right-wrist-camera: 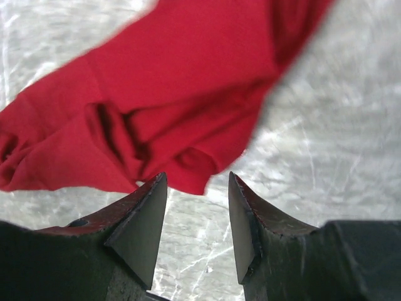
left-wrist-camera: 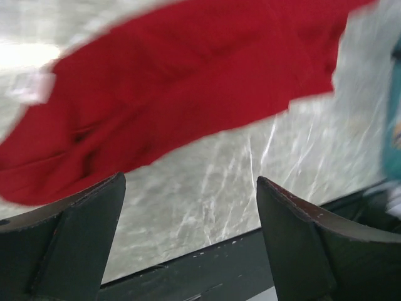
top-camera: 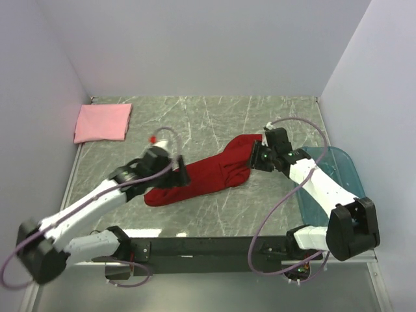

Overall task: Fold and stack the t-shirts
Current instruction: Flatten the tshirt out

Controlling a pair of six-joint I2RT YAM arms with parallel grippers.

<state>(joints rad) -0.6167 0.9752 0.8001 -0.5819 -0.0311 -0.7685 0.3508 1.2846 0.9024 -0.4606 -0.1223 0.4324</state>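
Noted red shirt [top-camera: 208, 180] bunched, long axis near-left to far-right, spanning left gripper [top-camera: 184, 172] and right gripper [top-camera: 254, 156]; both parted, empty.

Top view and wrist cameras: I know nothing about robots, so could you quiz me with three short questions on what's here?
1. True or false: the light pink cloth t-shirt lies folded at the far left corner of the grey marbled table.
2. The deep red cloth t-shirt is: A) neatly folded, B) lying crumpled, C) stacked on the pink one?
3. Fill in: the left gripper and right gripper are both ____.
Key: 1 true; 2 B; 3 open.
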